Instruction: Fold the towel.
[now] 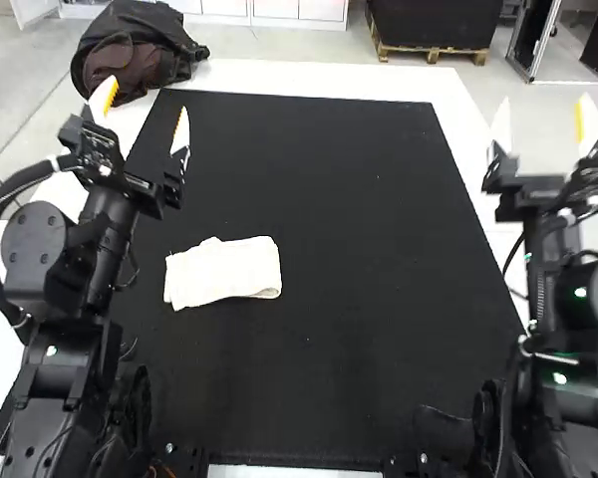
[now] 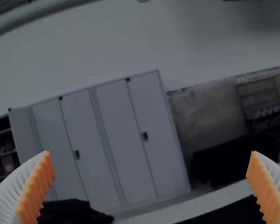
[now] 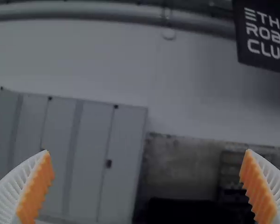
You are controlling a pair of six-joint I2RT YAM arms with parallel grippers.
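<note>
In the high view a white towel [image 1: 223, 272] lies as a small, roughly rectangular folded bundle, left of the middle of the black mat, its upper edge a little rumpled. My left gripper [image 1: 145, 121] is held up beyond the towel and to its left, its fingers wide apart and holding nothing. My right gripper [image 1: 543, 129] is raised at the view's far right, well away from the towel, also spread. The left wrist view has the left gripper [image 2: 151, 186] with a broad gap between its orange pads; the right gripper [image 3: 147, 185] in the right wrist view stands just as wide.
The black mat [image 1: 369, 279] covers most of the white table [image 1: 458, 129], with free room right of the towel. A dark bag [image 1: 135, 50] sits at the table's far left corner, close beyond the left gripper.
</note>
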